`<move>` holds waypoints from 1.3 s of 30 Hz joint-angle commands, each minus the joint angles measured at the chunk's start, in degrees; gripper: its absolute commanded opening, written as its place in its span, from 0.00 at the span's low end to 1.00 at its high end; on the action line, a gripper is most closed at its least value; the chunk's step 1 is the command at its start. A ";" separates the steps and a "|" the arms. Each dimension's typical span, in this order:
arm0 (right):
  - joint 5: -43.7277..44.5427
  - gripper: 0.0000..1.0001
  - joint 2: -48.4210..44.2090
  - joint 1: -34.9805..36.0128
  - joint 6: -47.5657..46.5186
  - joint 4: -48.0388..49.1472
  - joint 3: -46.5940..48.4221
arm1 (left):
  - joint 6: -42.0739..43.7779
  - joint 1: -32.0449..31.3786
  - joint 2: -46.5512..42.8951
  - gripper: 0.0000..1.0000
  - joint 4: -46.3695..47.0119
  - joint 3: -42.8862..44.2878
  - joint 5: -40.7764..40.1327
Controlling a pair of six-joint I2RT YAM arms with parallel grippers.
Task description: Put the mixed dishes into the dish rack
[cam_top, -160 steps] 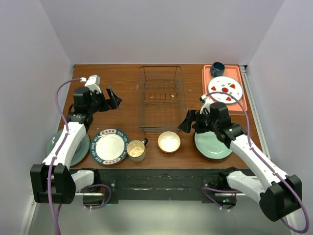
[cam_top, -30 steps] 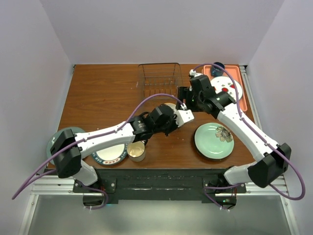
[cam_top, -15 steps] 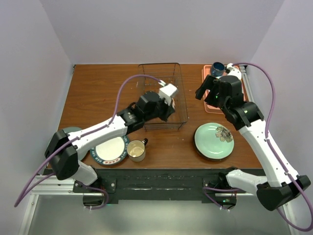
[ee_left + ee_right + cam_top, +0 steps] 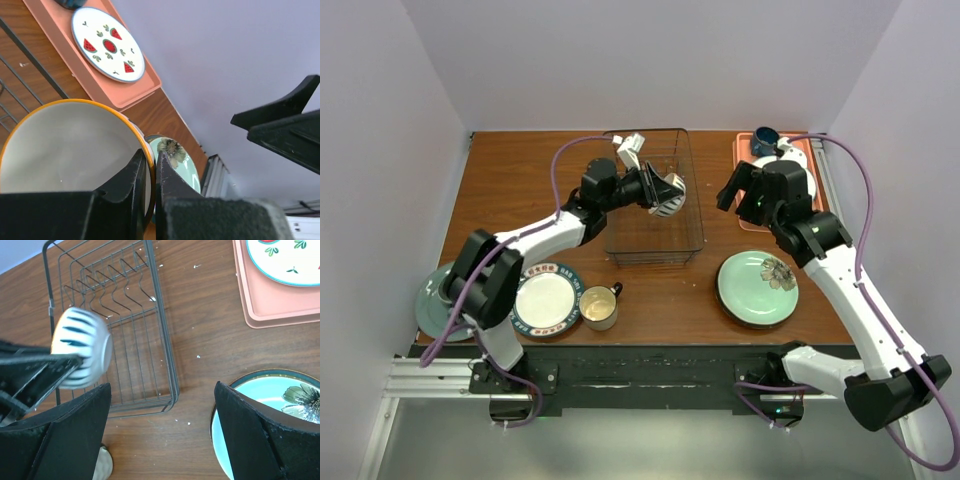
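Note:
My left gripper (image 4: 655, 189) is shut on the rim of the small striped bowl (image 4: 669, 195), one finger inside and one outside. It holds the bowl tilted on its side above the middle of the wire dish rack (image 4: 689, 232). In the left wrist view the bowl's white inside and orange rim (image 4: 65, 150) fill the lower left, pinched at the gripper (image 4: 154, 162). My right gripper (image 4: 739, 190) hangs open and empty, right of the rack; its wrist view shows the bowl (image 4: 82, 347) over the rack (image 4: 162, 345). The pale green flower plate (image 4: 757, 288), blue-rimmed white plate (image 4: 545, 300) and cream mug (image 4: 598, 307) lie on the table.
An orange tray (image 4: 748, 212) at the back right carries a watermelon-patterned plate (image 4: 107, 42) and a dark blue cup (image 4: 765, 139). Another green plate (image 4: 432, 300) lies at the near left edge under the left arm. White walls close in three sides.
The left arm has carried the bowl further back over the rack and turned it onto its side. The right arm has swung right, away from the rack, then stayed nearly still.

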 commanded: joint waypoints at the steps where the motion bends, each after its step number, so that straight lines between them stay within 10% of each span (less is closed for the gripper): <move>1: -0.38 0.88 -2.20 -0.55 0.09 2.23 -0.64 | -13.92 0.66 4.49 0.00 16.73 1.85 6.96; 39: -5.03 0.87 0.70 -0.90 -0.61 6.88 -9.43 | -34.59 1.54 20.06 0.00 15.33 3.18 -6.31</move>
